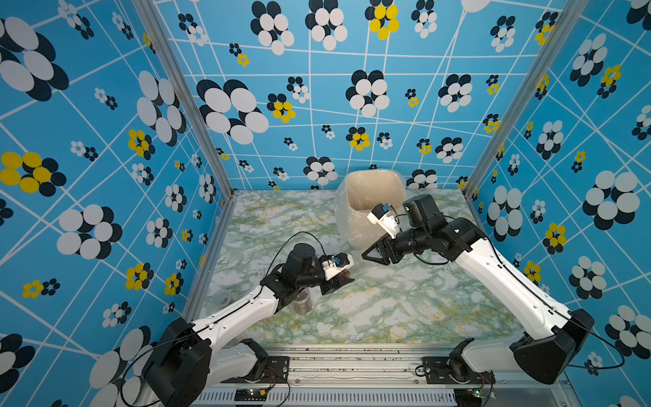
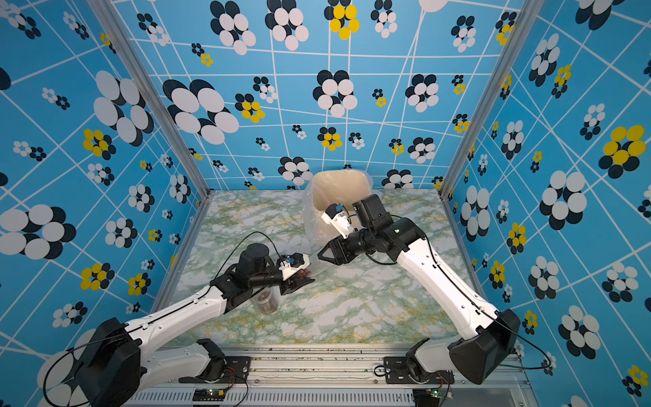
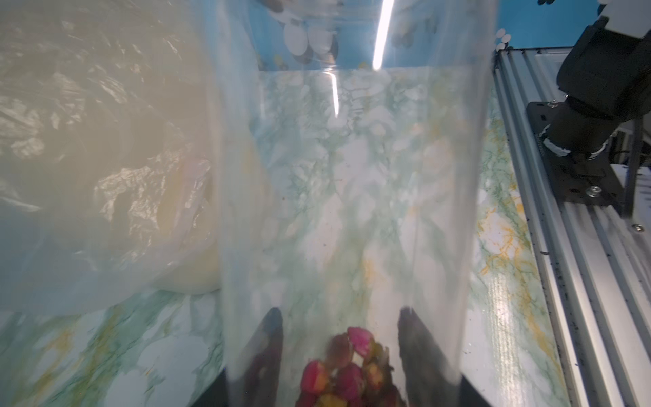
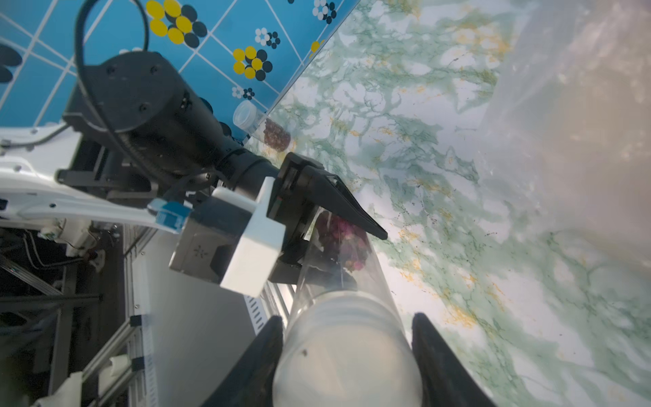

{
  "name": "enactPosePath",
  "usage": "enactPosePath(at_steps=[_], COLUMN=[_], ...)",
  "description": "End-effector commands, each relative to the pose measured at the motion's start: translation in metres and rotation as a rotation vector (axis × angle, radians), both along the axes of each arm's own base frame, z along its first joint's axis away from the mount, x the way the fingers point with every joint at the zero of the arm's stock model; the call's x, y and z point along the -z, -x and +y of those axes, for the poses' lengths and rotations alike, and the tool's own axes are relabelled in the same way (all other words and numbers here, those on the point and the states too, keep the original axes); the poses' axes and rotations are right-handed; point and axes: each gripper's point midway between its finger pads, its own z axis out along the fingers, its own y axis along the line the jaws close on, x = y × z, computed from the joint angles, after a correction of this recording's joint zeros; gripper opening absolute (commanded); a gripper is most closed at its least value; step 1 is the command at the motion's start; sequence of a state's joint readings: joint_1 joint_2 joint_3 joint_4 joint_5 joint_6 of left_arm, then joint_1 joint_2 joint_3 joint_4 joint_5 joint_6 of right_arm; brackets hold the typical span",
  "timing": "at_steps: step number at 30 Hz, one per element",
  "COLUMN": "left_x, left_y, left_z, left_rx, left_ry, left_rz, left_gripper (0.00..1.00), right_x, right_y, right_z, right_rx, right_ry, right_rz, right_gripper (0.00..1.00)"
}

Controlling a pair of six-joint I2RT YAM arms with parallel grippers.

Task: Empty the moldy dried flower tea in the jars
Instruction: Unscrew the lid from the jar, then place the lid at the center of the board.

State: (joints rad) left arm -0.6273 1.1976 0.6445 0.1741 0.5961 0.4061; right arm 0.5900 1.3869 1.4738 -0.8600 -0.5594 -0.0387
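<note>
My left gripper (image 1: 339,278) (image 3: 339,313) is shut on a clear jar (image 3: 352,176) (image 4: 352,267) held at a slant, lid up, well above the table. The moldy dried flower tea (image 3: 348,363) (image 1: 343,273) is heaped at the jar's closed end, between the left fingers. My right gripper (image 1: 364,255) (image 4: 348,317) is shut on that jar's whitish round lid (image 4: 347,352), one finger on either side. A second jar (image 1: 303,299) (image 2: 268,301) with tea stands upright under the left forearm. A third clear jar (image 1: 222,297), also with tea, sits by the left wall.
The big beige plastic-lined bin (image 1: 373,183) (image 2: 338,176) stands at the back of the marble-patterned table (image 1: 405,310), just behind the right wrist. Its crinkled liner (image 3: 105,158) hangs close beside the held jar. Patterned walls enclose three sides; a metal rail (image 1: 352,366) runs along the front.
</note>
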Motion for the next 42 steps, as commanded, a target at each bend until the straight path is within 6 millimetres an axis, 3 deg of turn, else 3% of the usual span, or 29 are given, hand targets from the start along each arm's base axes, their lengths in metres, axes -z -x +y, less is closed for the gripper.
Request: enactPosePath(at_steps=[1, 11, 19, 27, 31, 42], left_x=[-0.027, -0.019, -0.018, -0.024, -0.025, -0.032], left_y=[0.02, -0.001, -0.02, -0.038, -0.037, -0.032], left_z=[-0.011, -0.002, 0.012, 0.036, 0.038, 0.04], left_rx=[0.141, 0.011, -0.14, -0.321, -0.333, -0.33], left_ry=[0.097, 0.053, 0.04, 0.041, 0.048, 0.077], left_rz=[0.05, 0.009, -0.05, -0.115, -0.122, -0.126], left_gripper=[0.01, 0.01, 0.01, 0.01, 0.02, 0.02], right_x=[-0.002, -0.016, -0.008, 0.053, 0.079, 0.15], right_y=[0.0, -0.006, -0.021, -0.036, -0.05, -0.064], right_z=[-0.013, -0.021, -0.044, -0.072, -0.087, -0.137], right_rx=[-0.118, -0.078, 0.137, 0.411, 0.59, 0.967], right_ry=[0.104, 0.127, 0.19, 0.281, 0.275, 0.274], right_rz=[-0.177, -0.256, -0.226, -0.105, -0.1, -0.024], right_gripper=[0.1, 0.13, 0.15, 0.18, 0.2, 0.22])
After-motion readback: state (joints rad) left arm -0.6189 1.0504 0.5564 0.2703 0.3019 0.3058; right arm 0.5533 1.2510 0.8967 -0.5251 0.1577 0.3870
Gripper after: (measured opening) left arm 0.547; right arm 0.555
